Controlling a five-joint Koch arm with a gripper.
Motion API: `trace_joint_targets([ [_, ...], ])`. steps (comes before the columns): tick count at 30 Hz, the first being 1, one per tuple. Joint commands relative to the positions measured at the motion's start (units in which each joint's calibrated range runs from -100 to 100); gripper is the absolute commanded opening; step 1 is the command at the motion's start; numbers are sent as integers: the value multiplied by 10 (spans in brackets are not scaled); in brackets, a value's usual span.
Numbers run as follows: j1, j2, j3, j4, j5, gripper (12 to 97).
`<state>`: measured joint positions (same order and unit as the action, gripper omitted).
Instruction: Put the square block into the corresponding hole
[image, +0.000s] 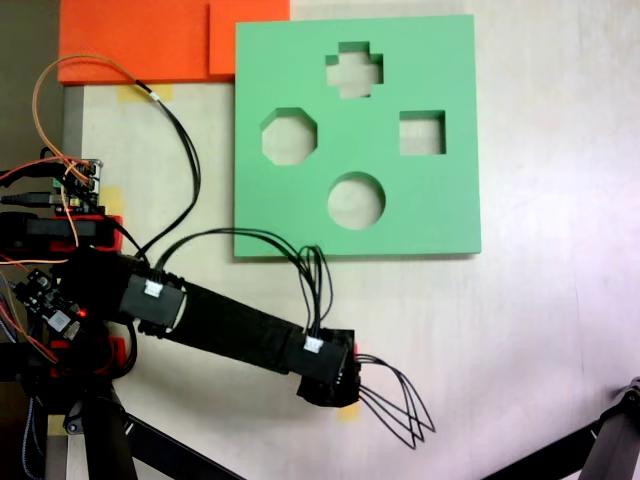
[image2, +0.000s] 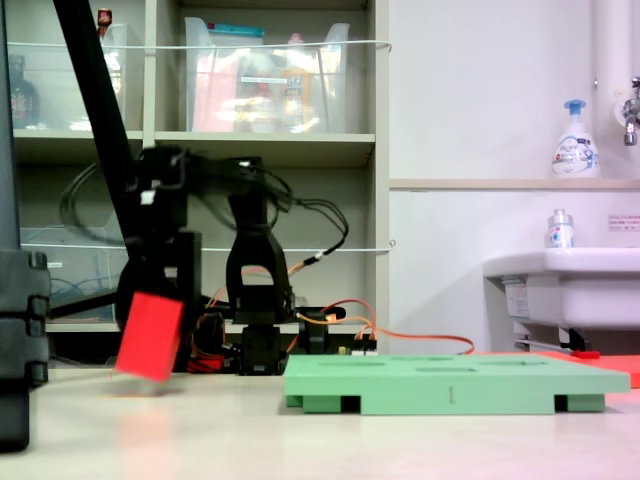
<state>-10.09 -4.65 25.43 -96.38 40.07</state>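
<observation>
fixed views agree: the gripper (image2: 150, 300) carries the square block (image2: 150, 336), tilted, just above the bench (image2: 400, 445) (jaws clamped on it). the corresponding hole (image: 422, 133) lies well beyond, across the green board (image: 440, 215), up and right from above.

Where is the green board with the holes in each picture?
Fixed view from above: the green board lies in the upper middle, with all four cut-outs showing.
Fixed view from the side: the green board lies flat on the table, low and right of centre, seen edge-on.
Shared landmark: the black robot arm, below and left of the board from above, left of it from the side.
</observation>
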Motion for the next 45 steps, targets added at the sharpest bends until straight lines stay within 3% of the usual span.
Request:
trace_joint_targets([
  [1, 18, -41, 75, -36, 16, 244],
  [11, 134, -65, 197, -36, 140, 244],
  [21, 220, 129, 424, -36, 215, 245],
  [45, 256, 259, 434, 109, 248, 248],
])
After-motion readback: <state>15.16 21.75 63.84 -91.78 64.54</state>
